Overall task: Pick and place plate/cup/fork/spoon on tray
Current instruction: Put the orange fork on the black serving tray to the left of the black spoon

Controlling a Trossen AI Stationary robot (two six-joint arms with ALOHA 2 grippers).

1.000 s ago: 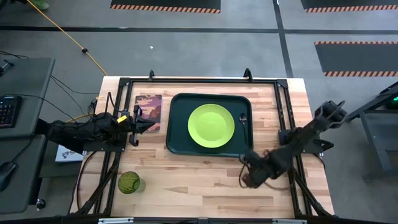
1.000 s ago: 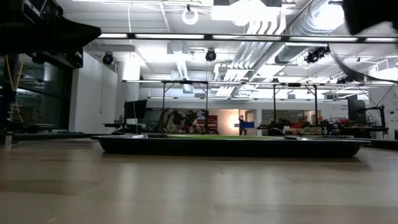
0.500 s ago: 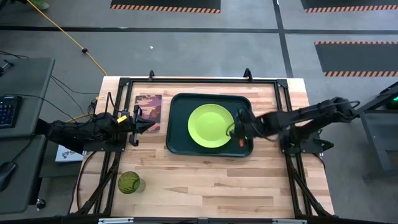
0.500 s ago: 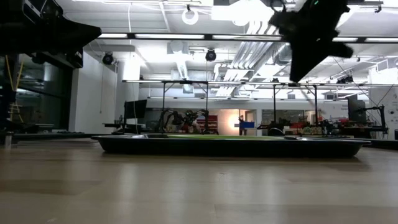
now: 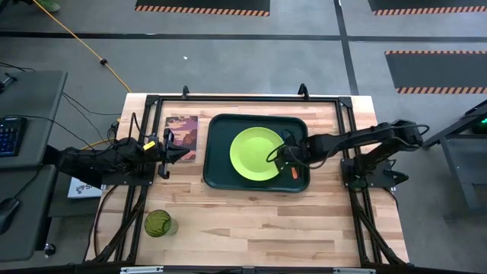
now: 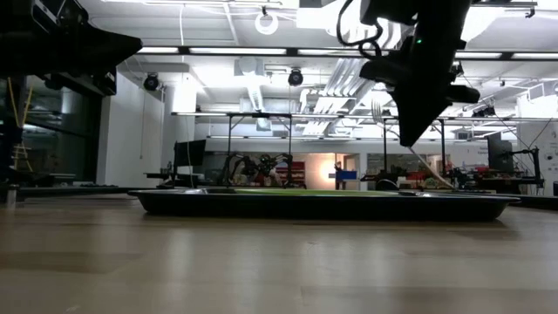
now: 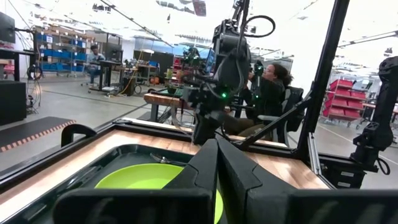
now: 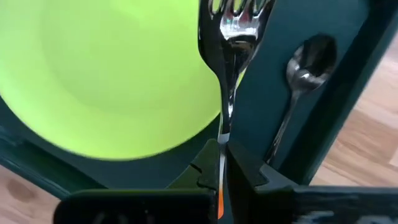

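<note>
The dark tray holds the lime-green plate, and the silver spoon lies flat beside the plate. My right gripper hangs over the tray's right part, shut on the fork; its orange handle shows just near of the gripper. My left gripper waits shut at the tray's left edge. The dark-green cup stands on the table near the near-left corner. My right gripper pinches the fork between its two fingers where the metal neck meets the orange handle. The fingers slant down from the table's right and cross the fork. The tines stick out ahead over the plate's edge. The handle runs back under the fingers.
A picture card lies flat on the table left of the tray, under my left arm's reach. Bare wood lies between the tray and the near edge. A dark frame runs along the table's sides. People sit in the room beyond.
My right gripper has gone from the table's near right part toward the far edge and left, coming over the tray's right side with the fork, then shifted a little further left and tipped its fingers downward.
</note>
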